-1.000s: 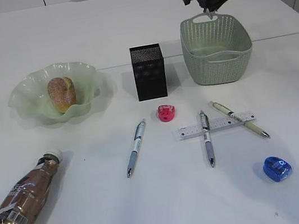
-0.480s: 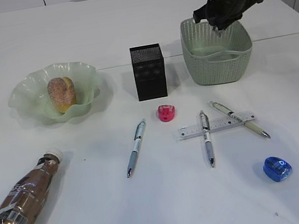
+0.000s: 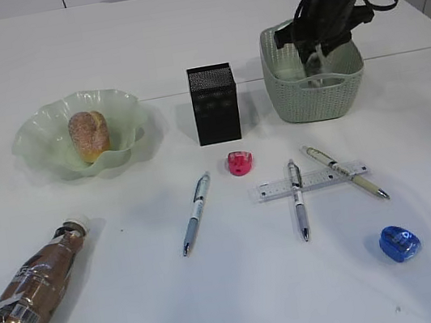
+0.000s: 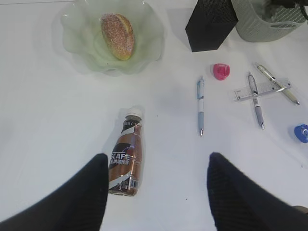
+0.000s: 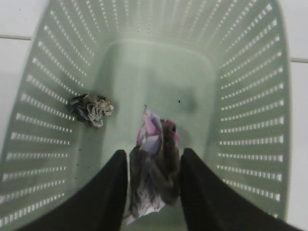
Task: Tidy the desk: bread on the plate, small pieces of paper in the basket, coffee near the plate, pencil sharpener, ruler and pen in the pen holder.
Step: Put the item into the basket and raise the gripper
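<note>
My right gripper (image 3: pixel 314 60) hangs inside the sage-green basket (image 3: pixel 305 102). In the right wrist view its jaws (image 5: pixel 154 156) stand parted around a crumpled, blurred piece of paper (image 5: pixel 155 173); a thin gap shows at the left finger. Another paper wad (image 5: pixel 91 108) lies on the basket floor (image 5: pixel 192 77). The bread (image 3: pixel 88 135) sits in the wavy plate (image 3: pixel 35 133). The coffee (image 3: pixel 35 288) lies on its side at front left. My left gripper (image 4: pixel 156 166) is open above the desk, with the coffee (image 4: pixel 126 161) just below its left finger. The ruler (image 3: pixel 273 190) lies under two pens.
The black mesh pen holder (image 3: pixel 215 104) stands between plate and basket. A pink sharpener (image 3: pixel 239 162) lies in front of it and a blue sharpener (image 3: pixel 399 243) at front right. Three pens (image 3: pixel 196 212), (image 3: pixel 298 197), (image 3: pixel 344 171) lie mid-desk.
My right gripper has come down from above the basket's far rim into the basket, and its jaws have parted around the paper. The left gripper and everything on the desk stayed put.
</note>
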You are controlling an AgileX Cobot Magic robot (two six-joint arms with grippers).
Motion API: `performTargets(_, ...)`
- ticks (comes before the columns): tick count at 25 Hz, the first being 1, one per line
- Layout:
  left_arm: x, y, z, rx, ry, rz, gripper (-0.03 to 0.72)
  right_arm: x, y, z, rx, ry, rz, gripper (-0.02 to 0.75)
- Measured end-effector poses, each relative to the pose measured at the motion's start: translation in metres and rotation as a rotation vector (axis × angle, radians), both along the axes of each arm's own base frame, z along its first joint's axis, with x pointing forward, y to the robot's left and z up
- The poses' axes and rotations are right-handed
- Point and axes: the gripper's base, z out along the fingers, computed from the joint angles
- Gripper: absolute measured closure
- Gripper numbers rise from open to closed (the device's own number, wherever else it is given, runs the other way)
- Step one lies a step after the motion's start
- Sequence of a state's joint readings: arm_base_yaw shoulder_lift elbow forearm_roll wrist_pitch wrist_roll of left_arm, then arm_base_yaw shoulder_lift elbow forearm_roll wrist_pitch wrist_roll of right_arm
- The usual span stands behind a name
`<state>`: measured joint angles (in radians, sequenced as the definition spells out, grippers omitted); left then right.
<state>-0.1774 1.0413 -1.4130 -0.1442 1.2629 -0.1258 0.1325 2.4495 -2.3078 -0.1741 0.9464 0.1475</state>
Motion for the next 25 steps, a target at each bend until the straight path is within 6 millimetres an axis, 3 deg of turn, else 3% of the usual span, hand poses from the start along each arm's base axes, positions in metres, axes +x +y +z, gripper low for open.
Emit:
performTargets(2, 0.0, 0.0, 0.0, 0.0, 0.0, 0.0, 0.232, 0.0, 0.0, -0.003, 0.003, 0.007, 0.0, 0.348)
performTargets(4, 0.0, 0.0, 0.0, 0.0, 0.0, 0.0, 0.232, 0.001, 0.001, -0.005, 0.012, 0.009, -0.008, 0.279)
performTargets(11, 0.0, 0.0, 0.0, 0.0, 0.0, 0.0, 0.232, -0.003, -0.005, -0.003, 0.02, 0.052, -0.035, 0.244)
performTargets(14, 0.0, 0.0, 0.0, 0.0, 0.0, 0.0, 0.232, -0.009, -0.009, 0.012, 0.022, 0.062, -0.05, 0.244)
performTargets(16, 0.0, 0.0, 0.0, 0.0, 0.0, 0.0, 0.232, -0.015, -0.015, 0.032, 0.026, 0.052, -0.065, 0.244)
performTargets(18, 0.0, 0.0, 0.0, 0.0, 0.0, 0.0, 0.232, -0.018, -0.017, 0.037, 0.028, 0.054, -0.07, 0.244)
performTargets(20, 0.0, 0.0, 0.0, 0.0, 0.0, 0.0, 0.232, -0.028, -0.026, 0.061, 0.031, 0.06, -0.096, 0.244)
performTargets(25, 0.0, 0.0, 0.0, 0.0, 0.0, 0.0, 0.232, -0.043, -0.033, 0.085, 0.032, 0.085, -0.119, 0.244)
